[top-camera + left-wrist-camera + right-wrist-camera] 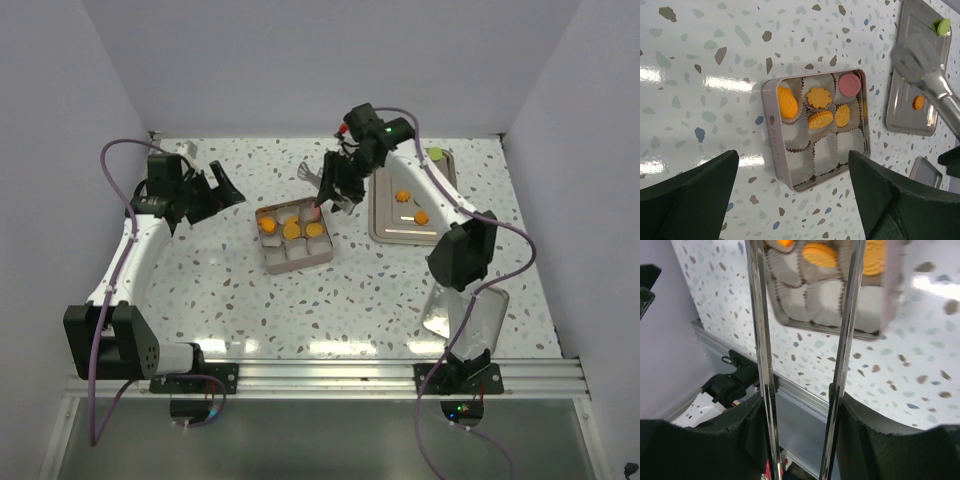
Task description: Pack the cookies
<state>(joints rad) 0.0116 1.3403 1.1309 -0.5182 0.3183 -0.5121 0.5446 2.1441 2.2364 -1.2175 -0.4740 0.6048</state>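
Right gripper (335, 192) clamps tongs (805, 355) over the tin's (771, 130) far rim; left gripper (222, 188) gapes, well apart.

White speckled tabletop (250, 310), glossy, with bright glare patches near the front edge. Plain pale lilac walls (300, 60) closing in at the back and on both sides. Aluminium rail (330, 375) along the near edge, darker floor below.
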